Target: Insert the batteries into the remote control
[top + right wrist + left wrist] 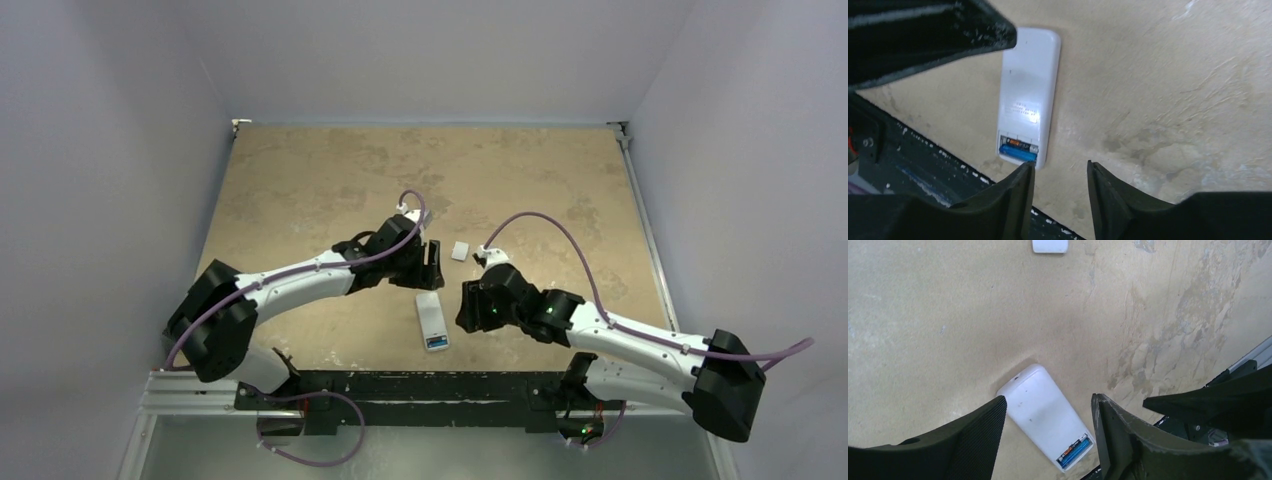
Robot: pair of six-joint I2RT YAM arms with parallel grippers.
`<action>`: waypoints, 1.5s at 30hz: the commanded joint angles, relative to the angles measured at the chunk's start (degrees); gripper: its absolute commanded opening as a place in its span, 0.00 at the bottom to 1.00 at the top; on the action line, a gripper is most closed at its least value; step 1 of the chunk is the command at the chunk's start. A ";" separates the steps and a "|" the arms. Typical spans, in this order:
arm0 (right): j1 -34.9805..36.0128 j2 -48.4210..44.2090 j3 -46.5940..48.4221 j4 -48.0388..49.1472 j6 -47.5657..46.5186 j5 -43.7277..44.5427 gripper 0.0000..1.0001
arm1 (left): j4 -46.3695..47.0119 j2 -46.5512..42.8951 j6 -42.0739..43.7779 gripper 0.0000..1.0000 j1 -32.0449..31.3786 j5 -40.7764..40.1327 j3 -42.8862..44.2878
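Note:
The white remote control (431, 320) lies back up on the table between the two arms. It also shows in the left wrist view (1044, 412) and the right wrist view (1028, 87). Its battery bay at the near end is uncovered. The dark battery (1019, 146) and the blue battery (1018, 154) lie side by side in it; the blue one (1076, 452) also shows in the left wrist view. My left gripper (431, 263) is open and empty just beyond the remote's far end. My right gripper (466, 305) is open and empty just right of the remote.
A small white square piece (460, 251) lies on the table beyond the remote, to the right of the left gripper; it shows at the top of the left wrist view (1049, 245). The black base rail (400, 385) runs along the table's near edge.

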 commanded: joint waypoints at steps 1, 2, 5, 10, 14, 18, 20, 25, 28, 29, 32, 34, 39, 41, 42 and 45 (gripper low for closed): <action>0.30 -1.32 -4.04 7.94 3.76 -6.45 0.47 | 3.73 3.66 2.68 0.60 0.65 5.38 4.18; 0.84 -1.24 -4.86 9.04 4.48 -6.57 0.45 | 4.24 4.67 2.78 0.57 0.66 6.45 4.65; 3.02 -0.13 -6.29 11.19 5.99 -7.64 0.39 | 5.54 7.82 2.78 0.52 0.62 8.51 6.15; 7.17 2.52 -7.27 14.03 8.37 -6.85 0.31 | 6.62 11.75 3.07 0.46 0.61 10.04 8.21; 9.08 4.33 -7.83 16.03 9.53 -6.85 0.27 | 7.37 14.10 3.06 0.41 0.58 11.16 9.12; 10.10 5.31 -7.90 16.83 9.89 -6.85 0.23 | 7.83 16.45 2.52 0.37 0.61 12.23 9.50; 10.38 5.84 -7.57 16.64 9.89 -6.85 0.20 | 8.10 17.38 2.23 0.35 0.57 12.45 9.47; 10.77 7.64 -6.96 16.91 9.61 -5.86 0.18 | 8.04 18.51 2.01 0.33 0.50 12.60 8.90; 11.08 9.73 -6.27 17.12 9.20 -5.81 0.17 | 7.60 18.80 2.05 0.32 0.56 12.51 8.41; 11.15 10.39 -6.09 17.23 9.14 -5.73 0.17 | 7.42 18.76 2.10 0.32 0.59 12.38 8.19; 11.36 12.01 -5.65 17.46 9.02 -5.22 0.16 | 6.50 18.71 2.29 0.31 0.60 11.49 7.78; 11.37 12.85 -5.20 17.31 8.93 -4.78 0.16 | 5.79 18.59 2.38 0.30 0.62 10.73 7.51; 11.37 13.33 -4.23 15.14 9.25 -1.83 0.16 | 4.46 17.82 2.78 0.30 0.60 8.78 6.39; 11.37 13.22 -3.77 13.75 9.42 0.00 0.17 | 4.22 17.60 3.00 0.30 0.63 8.36 5.91; 11.37 13.22 -3.54 13.00 9.56 0.87 0.17 | 4.11 17.55 3.06 0.29 0.63 8.16 5.66; 11.37 13.48 -2.60 11.06 9.79 3.15 0.18 | 3.53 17.13 3.28 0.29 0.59 7.24 4.95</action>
